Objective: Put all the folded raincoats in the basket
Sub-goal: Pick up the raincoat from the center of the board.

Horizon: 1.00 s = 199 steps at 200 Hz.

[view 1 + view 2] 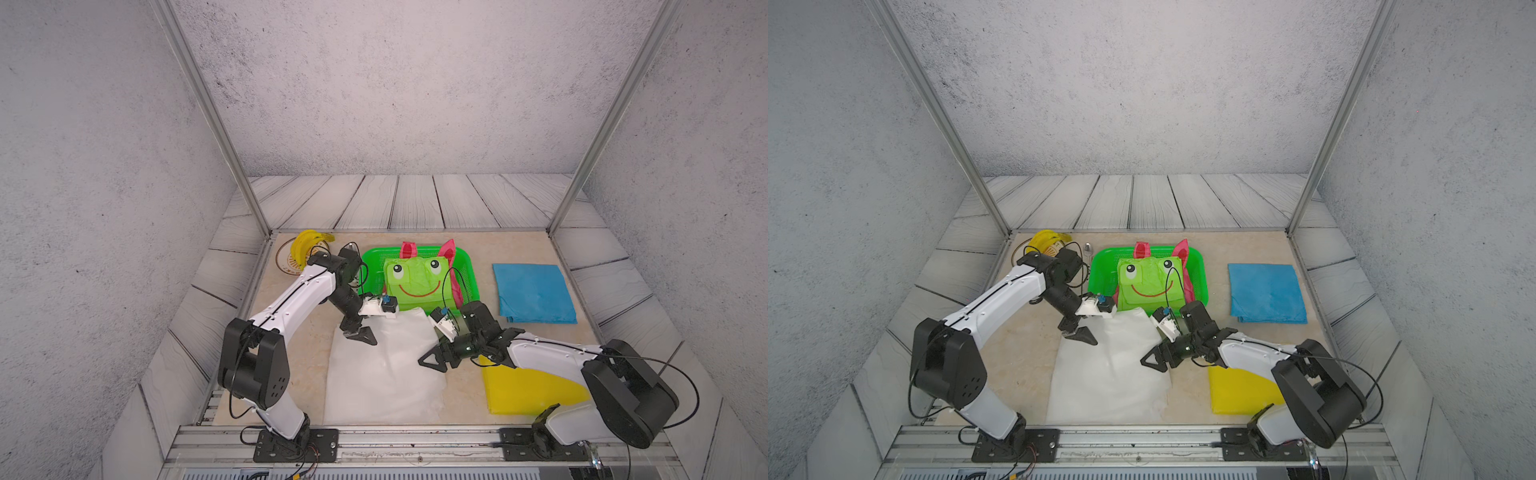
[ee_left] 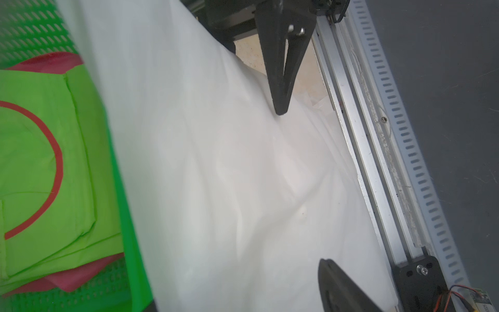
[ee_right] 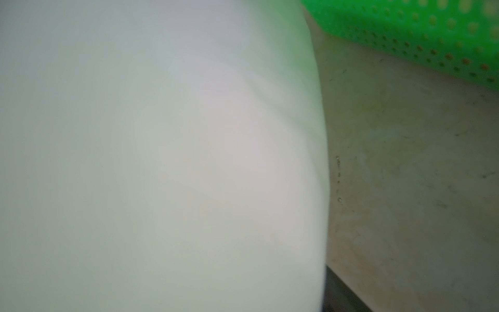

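A white folded raincoat lies on the table, its far part standing up over the near rim of the bright green basket. A green frog-face raincoat with pink ears lies inside the basket. My left gripper is open over the white raincoat's far left part, its fingers wide apart with the cloth beneath them. My right gripper sits at the white raincoat's right edge, fingers apart in both top views. White cloth fills most of the right wrist view beside the basket wall.
A blue folded raincoat lies right of the basket, and a yellow one lies at the front right, partly under my right arm. Bananas on a plate sit at the back left. An aluminium rail runs along the front edge.
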Each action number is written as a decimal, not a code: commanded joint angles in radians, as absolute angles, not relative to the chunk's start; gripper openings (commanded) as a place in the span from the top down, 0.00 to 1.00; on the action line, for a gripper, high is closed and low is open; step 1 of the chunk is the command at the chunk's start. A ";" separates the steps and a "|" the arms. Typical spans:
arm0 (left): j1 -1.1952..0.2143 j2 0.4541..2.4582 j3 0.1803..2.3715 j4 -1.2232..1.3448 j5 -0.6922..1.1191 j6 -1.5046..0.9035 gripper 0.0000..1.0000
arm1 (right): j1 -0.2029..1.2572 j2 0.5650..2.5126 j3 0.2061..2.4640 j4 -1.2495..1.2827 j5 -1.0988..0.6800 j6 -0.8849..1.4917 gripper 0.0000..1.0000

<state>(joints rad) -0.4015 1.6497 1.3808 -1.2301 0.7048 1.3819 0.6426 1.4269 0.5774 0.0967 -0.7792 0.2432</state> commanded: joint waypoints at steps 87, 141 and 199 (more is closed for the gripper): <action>-0.407 1.669 1.362 -1.198 0.765 1.337 0.06 | 0.777 1.263 0.425 0.159 -0.688 0.536 0.44; -0.404 1.644 1.366 -1.176 0.780 1.325 0.03 | 0.800 1.271 0.431 0.190 -0.603 0.652 0.72; -0.371 1.581 1.463 -1.223 0.743 1.327 0.01 | 0.800 1.174 0.553 0.011 -0.569 0.464 1.00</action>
<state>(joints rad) -0.3935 1.6394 1.4006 -1.1820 0.7361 1.3304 0.7979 1.2327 0.4747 0.1177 -0.6060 0.5827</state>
